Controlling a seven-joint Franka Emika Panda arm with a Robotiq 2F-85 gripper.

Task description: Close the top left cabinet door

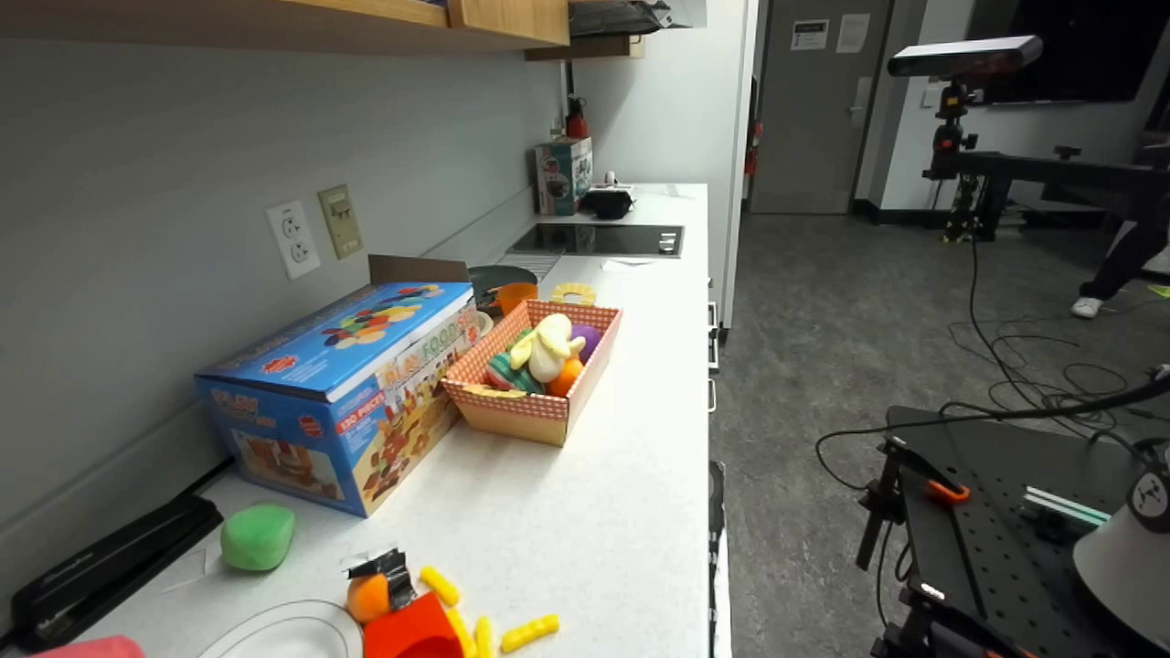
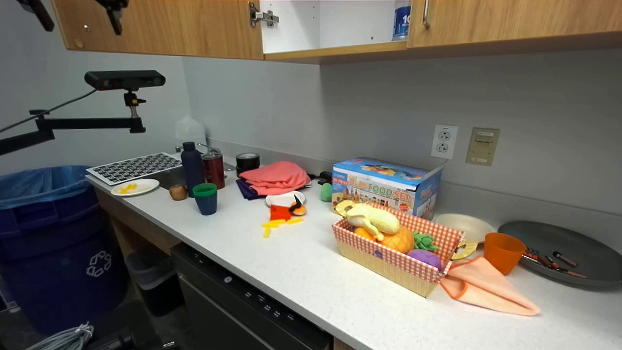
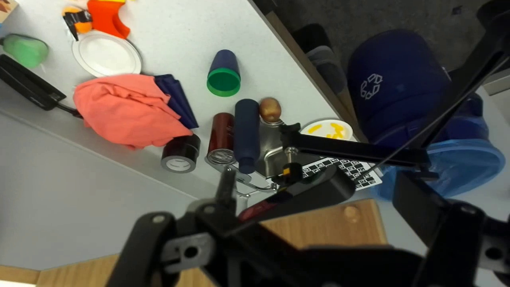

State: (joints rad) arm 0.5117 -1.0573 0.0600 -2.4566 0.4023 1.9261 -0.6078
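In an exterior view the cabinet (image 1: 228, 23) shows its underside; the jaws are out of frame and the left door cannot be made out, so progress is unreadable.

In an exterior view the top left cabinet door (image 2: 160, 29) stands swung wide on its hinge (image 2: 265, 18), which lies farther from the jaws than the free edge; the interior (image 2: 291, 26) beyond is bared. The gripper (image 2: 81, 28) has its jaws parted, near that edge.

In the wrist view the free edge appears between the spread jaws; contact cannot be told. Most or all of the closing swing seems left.
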